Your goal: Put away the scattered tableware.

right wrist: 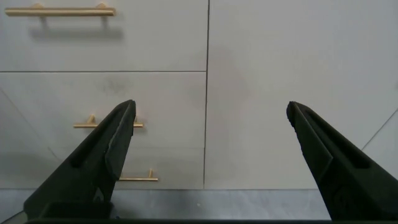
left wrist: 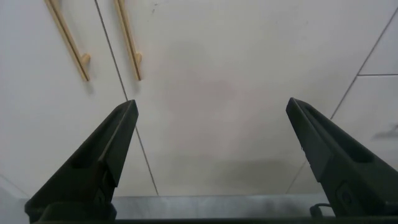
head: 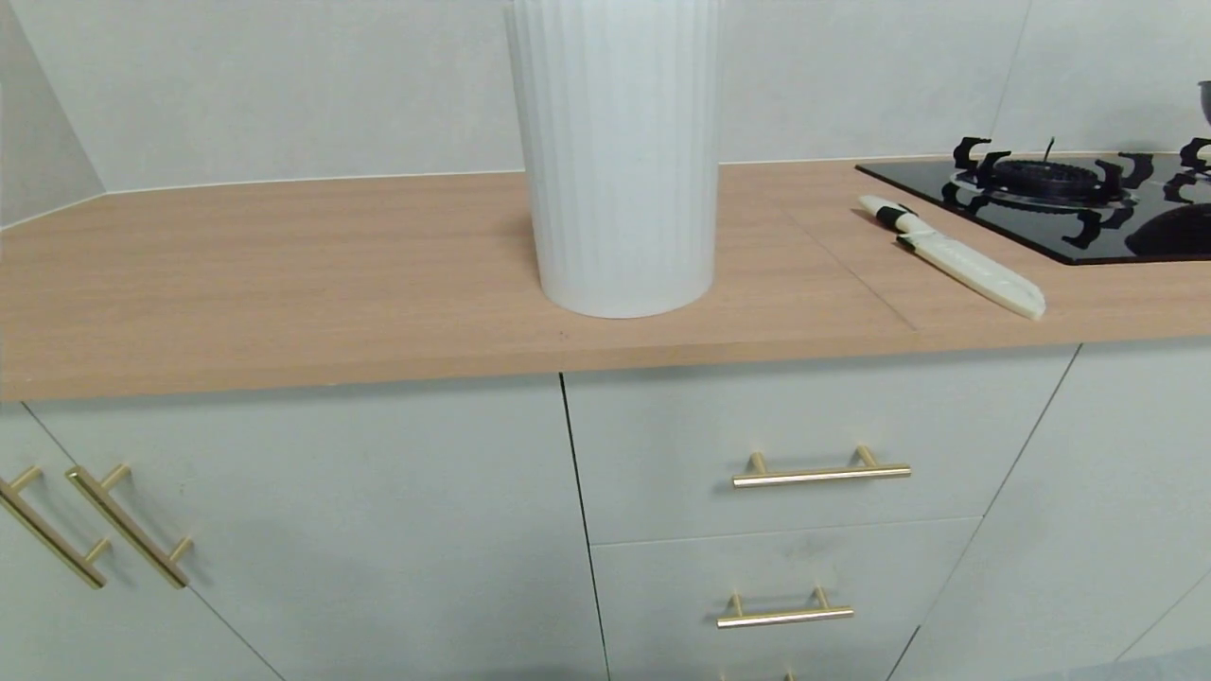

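Observation:
A tall white ribbed holder (head: 620,151) stands upright in the middle of the wooden countertop (head: 284,274). A cream knife with a black band (head: 951,253) lies flat on the counter to its right, beside the hob. My left gripper (left wrist: 211,109) is open, facing the white cabinet doors with brass handles (left wrist: 127,37), nothing between its fingers. My right gripper (right wrist: 211,111) is open too, facing the drawer fronts, with nothing held.
A black gas hob (head: 1069,203) with burner grates sits at the counter's right end. Below the counter are white cabinet doors (head: 312,530) and drawers with brass bar handles (head: 821,470). A white wall runs behind the counter.

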Controlling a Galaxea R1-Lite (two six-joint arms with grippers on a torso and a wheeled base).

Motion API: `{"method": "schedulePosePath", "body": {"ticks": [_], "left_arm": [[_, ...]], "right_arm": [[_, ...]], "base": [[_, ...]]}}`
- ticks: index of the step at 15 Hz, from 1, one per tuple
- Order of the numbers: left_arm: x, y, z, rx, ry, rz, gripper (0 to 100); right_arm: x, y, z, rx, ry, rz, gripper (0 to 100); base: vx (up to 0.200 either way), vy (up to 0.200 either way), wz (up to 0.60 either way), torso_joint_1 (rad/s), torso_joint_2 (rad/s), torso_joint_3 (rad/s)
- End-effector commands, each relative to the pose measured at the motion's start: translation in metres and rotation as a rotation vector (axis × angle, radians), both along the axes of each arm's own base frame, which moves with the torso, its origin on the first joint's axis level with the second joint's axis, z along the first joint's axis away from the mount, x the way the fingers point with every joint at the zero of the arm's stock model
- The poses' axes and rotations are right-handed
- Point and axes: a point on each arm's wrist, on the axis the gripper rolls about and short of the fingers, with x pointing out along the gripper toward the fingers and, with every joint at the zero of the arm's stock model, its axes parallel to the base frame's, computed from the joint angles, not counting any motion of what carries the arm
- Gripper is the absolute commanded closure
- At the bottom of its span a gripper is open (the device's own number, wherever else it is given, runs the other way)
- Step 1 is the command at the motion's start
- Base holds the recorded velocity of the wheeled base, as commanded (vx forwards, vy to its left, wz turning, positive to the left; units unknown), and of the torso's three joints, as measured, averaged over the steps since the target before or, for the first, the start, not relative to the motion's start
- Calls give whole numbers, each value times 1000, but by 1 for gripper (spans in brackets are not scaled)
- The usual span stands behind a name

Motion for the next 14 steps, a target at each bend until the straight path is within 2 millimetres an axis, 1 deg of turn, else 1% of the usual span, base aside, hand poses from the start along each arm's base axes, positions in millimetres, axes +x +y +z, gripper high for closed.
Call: {"method": "schedulePosePath", "body": {"ticks": [1,4,14], "left_arm": [[0,0,0,0,0,0,0],[0,0,0,0,0,0,0],[0,0,0,0,0,0,0]], "right_arm": [[0,0,0,0,1,2,0],[0,0,0,1,1,0,0],[0,0,0,0,1,0,0]], "base": [[0,0,0,0,0,0],[0,0,600,5,2,-2],[0,0,0,0,0,0]]}}
